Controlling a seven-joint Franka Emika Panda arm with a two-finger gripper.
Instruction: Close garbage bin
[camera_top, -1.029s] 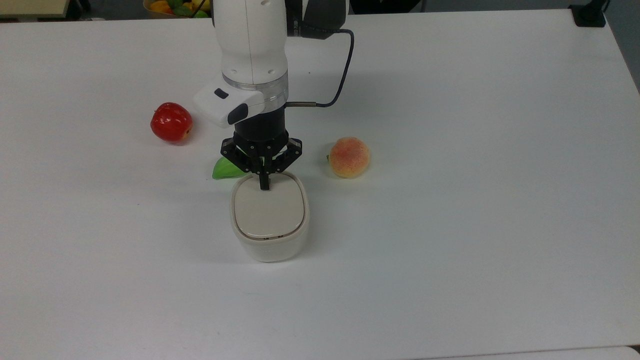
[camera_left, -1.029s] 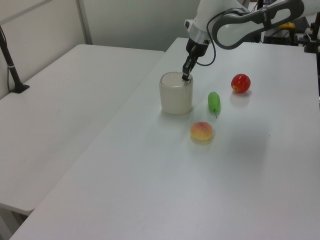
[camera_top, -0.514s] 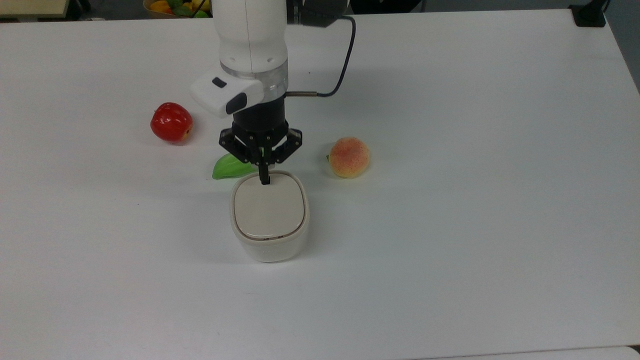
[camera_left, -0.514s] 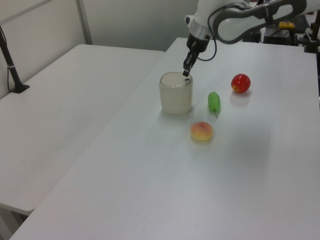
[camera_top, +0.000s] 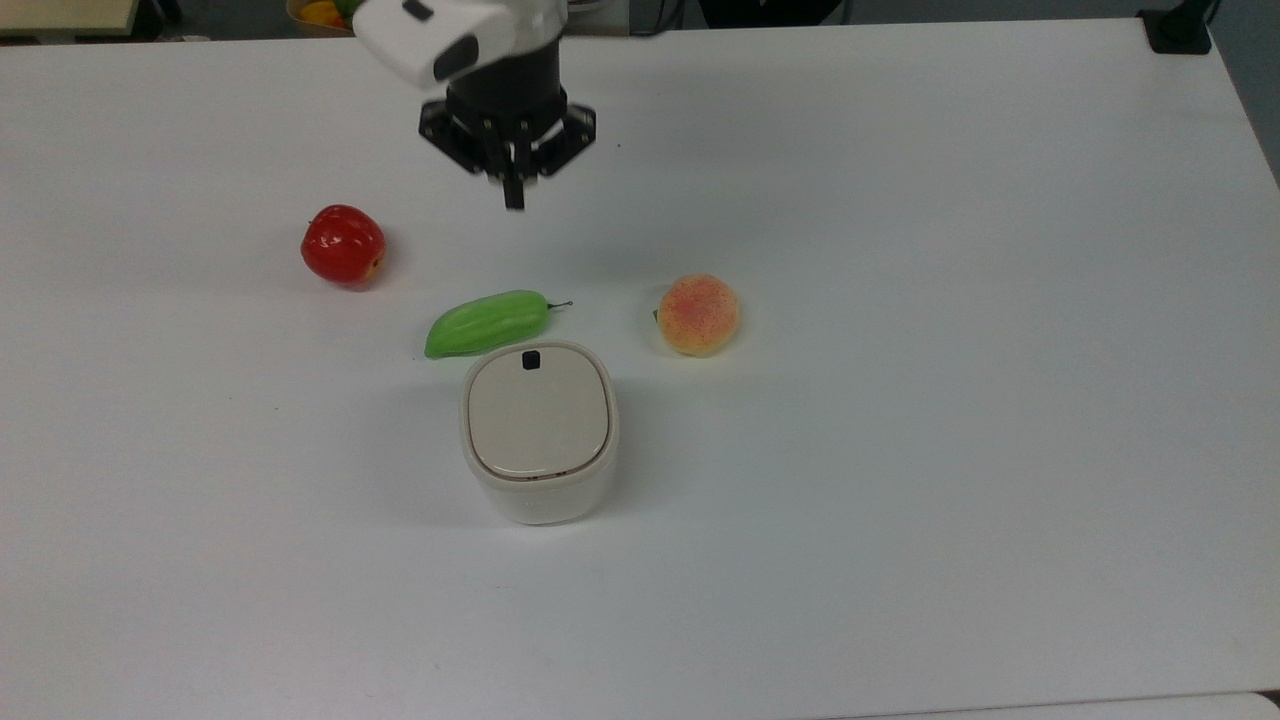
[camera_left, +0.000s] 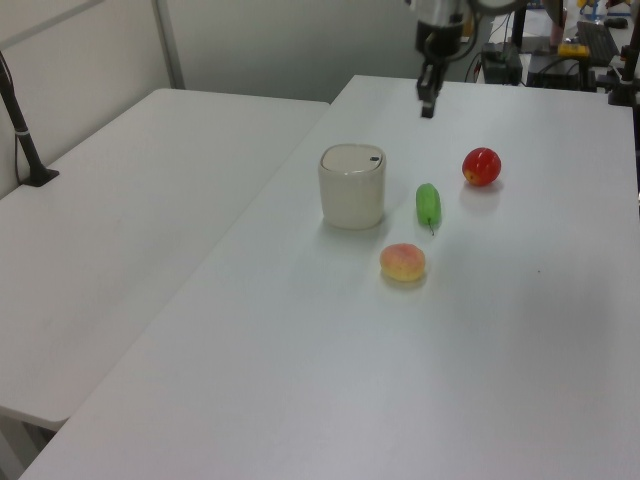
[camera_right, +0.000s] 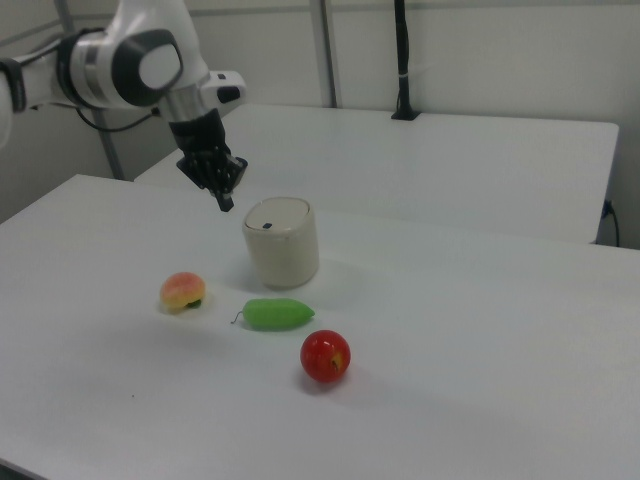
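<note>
The bin (camera_top: 539, 432) sits mid-table with its lid (camera_top: 538, 412) flat, a green fruit (camera_top: 487, 322) just beside it. The gripper (camera_top: 514, 200) hangs well above, fingers pressed together, holding nothing.

A small cream-white garbage bin (camera_top: 539, 440) with a rounded-square body stands upright on the white counter (camera_top: 900, 400), its flat beige lid (camera_top: 538, 415) lying level and shut inside the rim. A small black button (camera_top: 531, 360) sits at the lid's far edge in the top view, and shows on the lid's near left in the right view. In the left view the garbage bin (camera_left: 352, 187) stands close to the counter's left edge, and in the right view the garbage bin (camera_right: 281, 243) stands towards the counter's far side.
</note>
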